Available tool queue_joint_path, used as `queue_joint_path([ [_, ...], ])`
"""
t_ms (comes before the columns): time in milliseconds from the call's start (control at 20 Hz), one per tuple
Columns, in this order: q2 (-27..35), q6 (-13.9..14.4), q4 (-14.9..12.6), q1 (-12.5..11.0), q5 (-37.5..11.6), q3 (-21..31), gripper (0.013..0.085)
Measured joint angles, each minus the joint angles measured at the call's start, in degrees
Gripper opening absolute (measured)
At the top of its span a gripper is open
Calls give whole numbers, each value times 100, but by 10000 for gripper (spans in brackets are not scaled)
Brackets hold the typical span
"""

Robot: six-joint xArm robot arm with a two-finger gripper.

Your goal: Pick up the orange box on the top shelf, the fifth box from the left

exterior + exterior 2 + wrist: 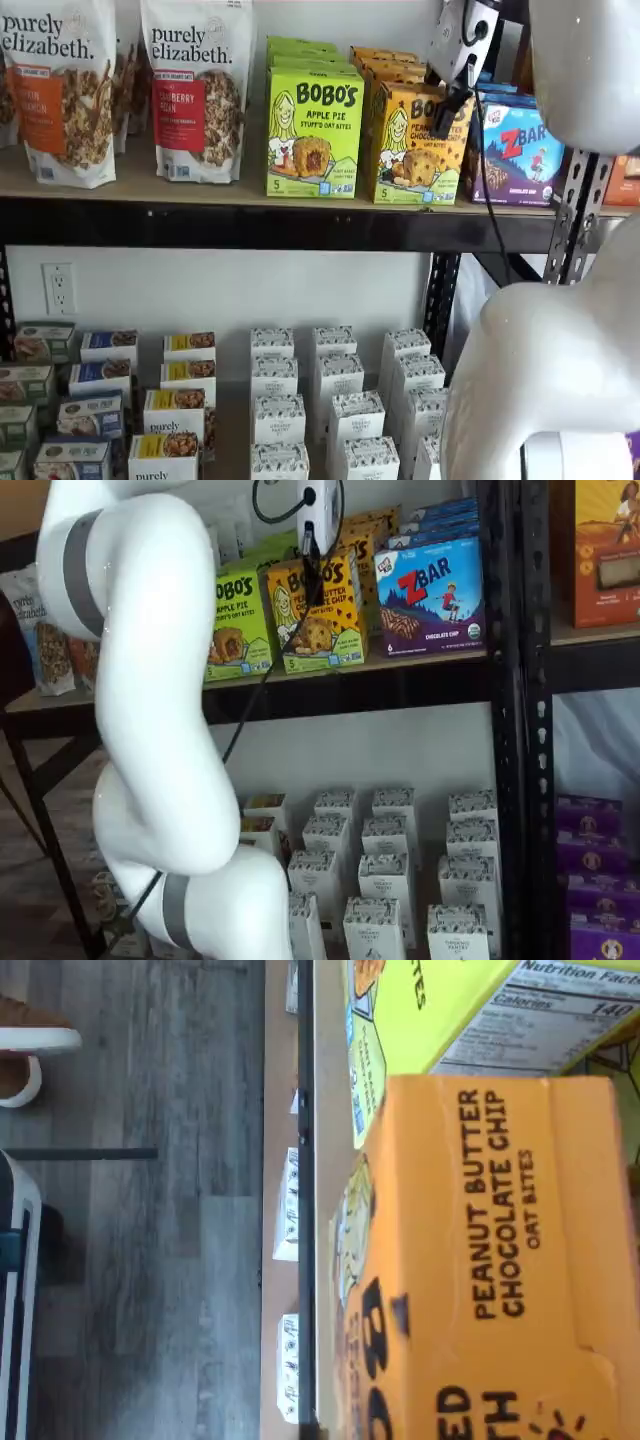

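One orange box (415, 145) upright on the top shelf (230, 195).

I see the orange box (418, 143) on the top shelf (250, 190), between the apple pie box (313, 133) on its left and the Zbar box (517, 150) on its right (more cartons stacked behind it).

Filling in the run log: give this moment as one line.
phase: grasp approach | target: orange box on top shelf | fingers: at box front, grip unclear | box: upright, not lifted
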Motion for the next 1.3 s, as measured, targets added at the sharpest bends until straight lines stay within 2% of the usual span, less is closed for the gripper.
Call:
queue_joint_path([
  [300, 22, 22, -48, 25, 38, -39, 530],
  [750, 13, 15, 32, 6, 12, -23, 530],
  [900, -15, 0, 101, -17, -43, 15, 450],
  [1050, -16, -8, 133, -31, -37, 7, 410],
  [1150, -11, -9, 142, -36, -22, -7, 330],
  [1300, -11, -7, 151, -37, -14, -16, 290],
])
